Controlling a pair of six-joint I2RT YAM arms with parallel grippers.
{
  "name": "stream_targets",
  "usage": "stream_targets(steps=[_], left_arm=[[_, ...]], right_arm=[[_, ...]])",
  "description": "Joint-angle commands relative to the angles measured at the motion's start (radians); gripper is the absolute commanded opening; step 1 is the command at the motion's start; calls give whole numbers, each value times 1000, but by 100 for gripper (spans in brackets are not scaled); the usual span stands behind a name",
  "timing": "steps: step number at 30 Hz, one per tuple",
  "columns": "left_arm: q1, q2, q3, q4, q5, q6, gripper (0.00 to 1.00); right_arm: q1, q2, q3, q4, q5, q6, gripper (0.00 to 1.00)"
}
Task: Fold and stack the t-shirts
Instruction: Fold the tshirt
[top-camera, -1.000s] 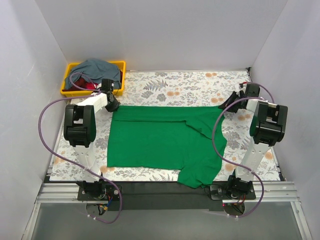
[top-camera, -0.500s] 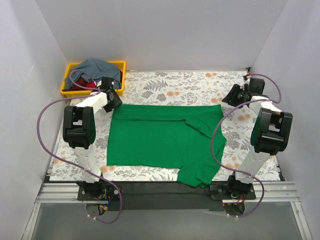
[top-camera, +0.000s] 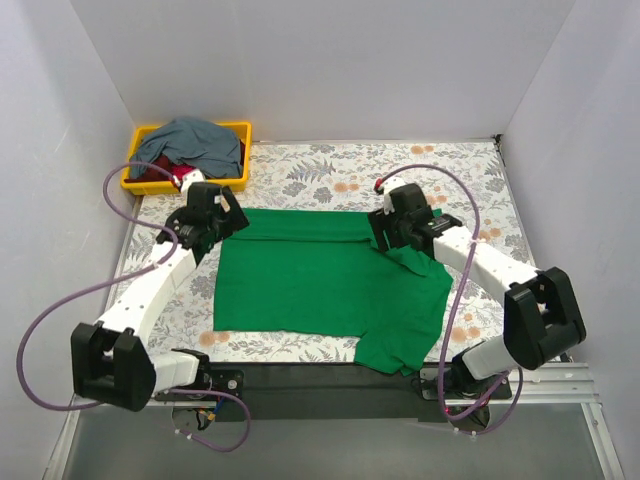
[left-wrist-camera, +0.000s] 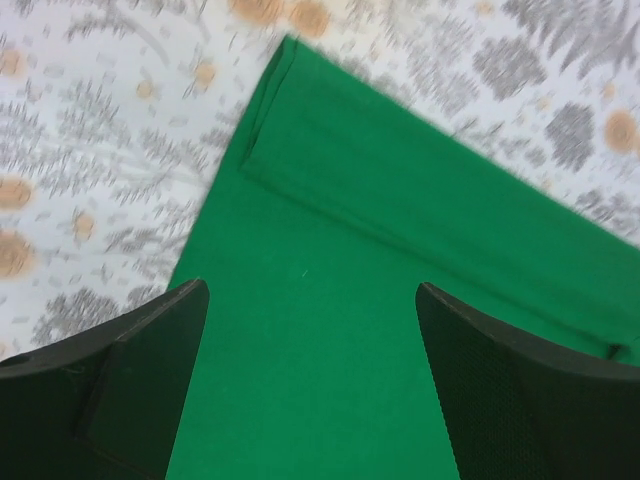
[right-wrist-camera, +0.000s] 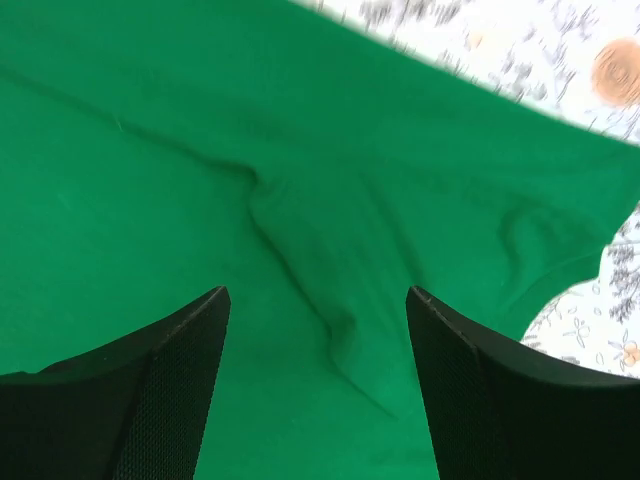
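Note:
A bright green t-shirt (top-camera: 320, 285) lies spread on the floral table, its far edge folded over in a band (left-wrist-camera: 400, 190). One sleeve reaches toward the near edge (top-camera: 395, 350). My left gripper (top-camera: 222, 224) hovers open over the shirt's far-left corner, and the left wrist view shows only flat green cloth (left-wrist-camera: 310, 330) between its fingers. My right gripper (top-camera: 386, 238) stands open over the far-right part, above a creased ridge (right-wrist-camera: 300, 240) in the cloth. A slate grey-blue t-shirt (top-camera: 195, 140) and a red t-shirt (top-camera: 160, 172) are heaped in the bin.
The yellow plastic bin (top-camera: 134, 184) sits at the far-left corner, just behind the left gripper. White walls close in the table on three sides. Floral cloth (top-camera: 330, 172) shows beyond the green shirt and to its right (top-camera: 490, 250).
Both grippers have gone from shut to open. Both arms have swung: the right gripper has moved inward from the far-right corner over the shirt; the left stays near the far-left corner.

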Motion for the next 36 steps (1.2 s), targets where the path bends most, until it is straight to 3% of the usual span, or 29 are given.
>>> stream_targets(steps=[1,5,9,19,28,36], left_arm=[[-14,-101,-130,-29,-50,-7,85],[-18,-213,-266,9,-73,-4,86],[-20,-226,-314,35,-96,-7,85],[-20,-201,-307,44,-85,15,85],[-20,-194,-308,44,-77,18,85],[-20,-187,-310,44,-76,21,85]], right_arm=[[71,39,-30,-70,222,-89,78],[145,108,-20,-75,311,-101,78],[177,210,23,-76,365,-135,78],[186,327,102,-81,535,-204,78],[149,372,163,-81,578,-257,78],[41,366,264,-83,459,-300,77]])
